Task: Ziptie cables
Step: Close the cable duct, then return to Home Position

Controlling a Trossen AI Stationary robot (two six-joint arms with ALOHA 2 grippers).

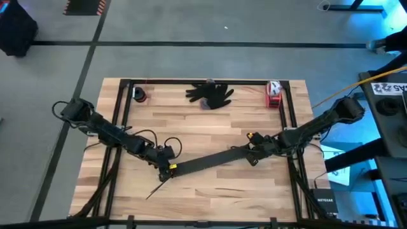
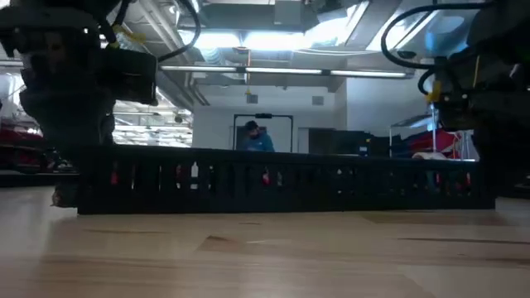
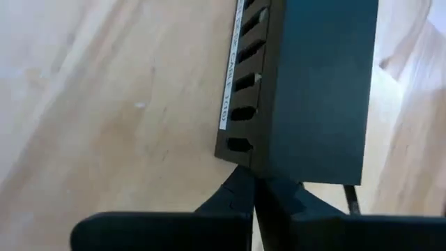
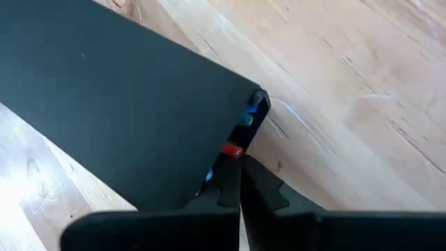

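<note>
A long black slotted bar (image 1: 213,159) lies slanted across the middle of the table, between my two grippers. Cables are mostly hidden inside it. Red and blue bits (image 4: 233,149) show at its right end, and red spots (image 2: 267,175) show through its slots in the low view. My left gripper (image 1: 166,167) is shut at the bar's left end (image 3: 293,104). My right gripper (image 1: 254,154) is shut at the bar's right end (image 4: 139,118). My left gripper has its shut fingers (image 3: 233,199) at the lower edge of the bar's left end (image 3: 244,162), coming along the bar from the table's left. The bar itself hides what lies between the tips. My right gripper closes its fingers (image 4: 226,185) on the side wall of the bar's right end (image 4: 224,167), beside the red bit, coming from the table's right. Whether the bar rests on the table or hangs just above it, I cannot tell.
A black glove (image 1: 210,94) lies at the far middle of the table. A red and white object (image 1: 273,93) sits at the far right, and a small dark item (image 1: 140,95) at the far left. A thin dark strip (image 1: 154,189) lies near the left gripper. A black frame (image 1: 121,114) borders the table.
</note>
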